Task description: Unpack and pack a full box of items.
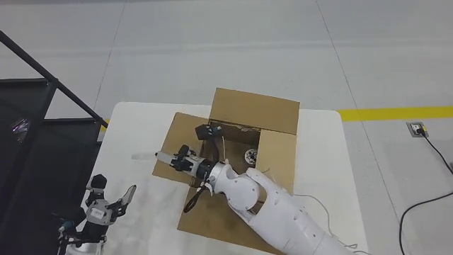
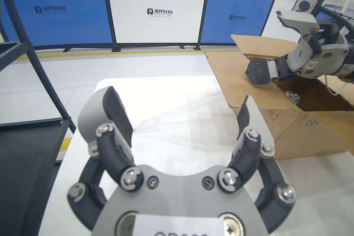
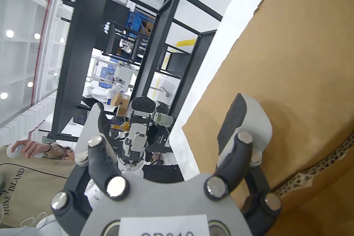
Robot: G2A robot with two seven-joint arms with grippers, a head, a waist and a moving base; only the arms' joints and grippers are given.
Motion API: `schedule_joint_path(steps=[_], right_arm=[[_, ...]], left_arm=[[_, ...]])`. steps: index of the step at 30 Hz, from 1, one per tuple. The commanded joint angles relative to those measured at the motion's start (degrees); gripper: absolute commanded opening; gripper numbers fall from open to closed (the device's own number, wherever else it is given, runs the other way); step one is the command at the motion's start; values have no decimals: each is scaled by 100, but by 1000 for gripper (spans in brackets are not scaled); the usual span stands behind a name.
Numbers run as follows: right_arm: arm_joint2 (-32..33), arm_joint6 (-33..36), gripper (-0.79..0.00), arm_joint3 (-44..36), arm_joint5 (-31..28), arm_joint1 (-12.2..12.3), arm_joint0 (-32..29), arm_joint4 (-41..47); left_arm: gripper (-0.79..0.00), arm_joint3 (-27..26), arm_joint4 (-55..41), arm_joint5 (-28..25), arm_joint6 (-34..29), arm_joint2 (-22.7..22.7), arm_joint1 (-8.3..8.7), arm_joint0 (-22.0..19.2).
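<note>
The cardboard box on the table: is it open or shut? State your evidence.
Open. The cardboard box has its flaps spread outward, and its dark inside is exposed, with small items in it.

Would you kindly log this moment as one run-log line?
box: open | left gripper: jaws open, above table | right gripper: jaws open, over box flap

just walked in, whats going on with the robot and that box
A cardboard box sits open on the white table, flaps spread out, with small items showing inside. The right gripper hangs open at the flap on the side nearest the other arm, holding nothing. The left gripper is open too, above the table and apart from the box.
</note>
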Motion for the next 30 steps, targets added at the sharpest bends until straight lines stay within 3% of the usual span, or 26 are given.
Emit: schedule_joint_path(steps=[1, 3, 6, 11, 15, 18, 22, 30], right_arm=[[221, 27, 0, -365, -256, 101, -238, -102], [557, 126, 0, -904, -507, 264, -599, -285], [1254, 392, 0, -1999, -783, 565, -1377, -622], [2707, 916, 0, -3813, -1228, 1013, -3019, -930], [3848, 966, 0, -4664, -1711, 1225, -4173, -819], [4609, 881, 0, -4863, -2091, 1321, -4796, -486], [5384, 808, 0, -4726, -2678, 1406, -5371, 369], [5495, 755, 0, -4658, -2751, 1414, -5437, 543]], left_arm=[[0, -332, 85, 58, -9, -30, 0, 94], [0, -757, 209, 529, -153, -98, -16, 218], [0, -1585, 428, 642, -345, -69, -23, 451], [0, -2905, 863, 530, -989, 44, -14, 781], [0, -3588, 1026, 151, -2074, 416, 1, 636], [0, -3571, 657, -278, -3260, 936, 1, 61], [0, -2950, -1, -482, -4703, 1728, -51, -1215], [0, -2950, -1, -482, -4703, 1728, -51, -1215]])
